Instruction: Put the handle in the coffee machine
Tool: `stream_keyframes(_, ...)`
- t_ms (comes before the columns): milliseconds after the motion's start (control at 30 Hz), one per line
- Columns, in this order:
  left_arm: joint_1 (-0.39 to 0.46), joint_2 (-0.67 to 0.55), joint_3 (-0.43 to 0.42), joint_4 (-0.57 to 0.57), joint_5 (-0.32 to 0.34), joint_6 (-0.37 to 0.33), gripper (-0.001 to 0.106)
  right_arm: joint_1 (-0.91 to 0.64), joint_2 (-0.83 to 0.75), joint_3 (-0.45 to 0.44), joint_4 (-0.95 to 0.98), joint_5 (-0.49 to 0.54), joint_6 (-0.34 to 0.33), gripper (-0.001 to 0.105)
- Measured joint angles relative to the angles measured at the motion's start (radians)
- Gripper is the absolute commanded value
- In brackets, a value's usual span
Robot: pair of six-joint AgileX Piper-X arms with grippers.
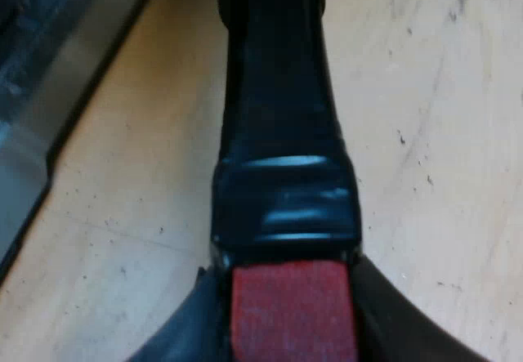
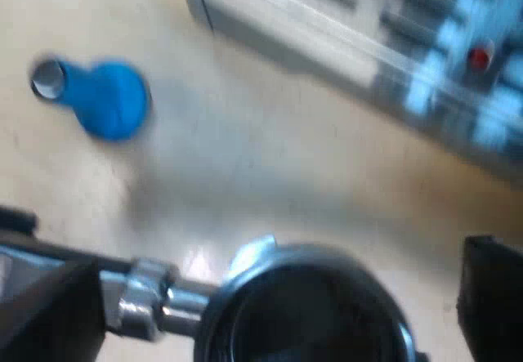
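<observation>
Red end (image 1: 292, 309) of the dark handle (image 1: 282, 133) comes closest in the left wrist view, pinched between the black fingers (image 1: 188, 329) of the left gripper (image 1: 292, 329), which press in on it from both sides, so that gripper is clenched on the handle. From there the handle reaches out over the pale wooden surface (image 1: 441, 133), and the metal base of the espresso machine (image 1: 49, 68) lies alongside it, near but apart. In the right wrist view the holder (image 2: 306, 305) shows its round metal basket with the dark hollow facing up, and its shiny neck (image 2: 155, 297) runs off toward a dark block at the side. The right gripper (image 2: 274, 313) stands released, its fingers spread wide around the basket; the one black finger (image 2: 494, 297) I can make out clearly has a gap of bare surface between it and the rim. The holder is loose, held in front of the machine and not locked into it. A blue tamper (image 2: 102, 96) with a small metal end rests on the surface, well apart from the holder; whether it stands or lies I cannot tell
</observation>
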Motion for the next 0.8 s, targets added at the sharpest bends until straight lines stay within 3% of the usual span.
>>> stream_keyframes(200, 0.000, 0.000, -0.001, 0.000, 0.001, 0.000, 0.000, -0.002, -0.044, -0.002, -0.011, 0.068, 0.000, 0.084)
stream_keyframes(367, 0.000, 0.000, -0.001, 0.014, -0.001, 0.000, 0.000, -0.001, -0.077, -0.002, -0.011, 0.186, 0.000, 0.084)
stream_keyframes(533, 0.010, -0.003, -0.001, 0.056, -0.005, -0.002, 0.000, -0.001, -0.086, -0.002, -0.011, 0.201, 0.000, 0.084)
stream_keyframes(733, 0.091, -0.033, -0.009, 0.091, -0.006, -0.030, 0.000, -0.001, -0.086, -0.002, -0.019, 0.201, 0.000, 0.084)
stream_keyframes(800, 0.096, -0.033, -0.010, 0.108, 0.000, -0.029, 0.000, 0.026, -0.091, -0.002, -0.019, 0.251, 0.000, 0.084)
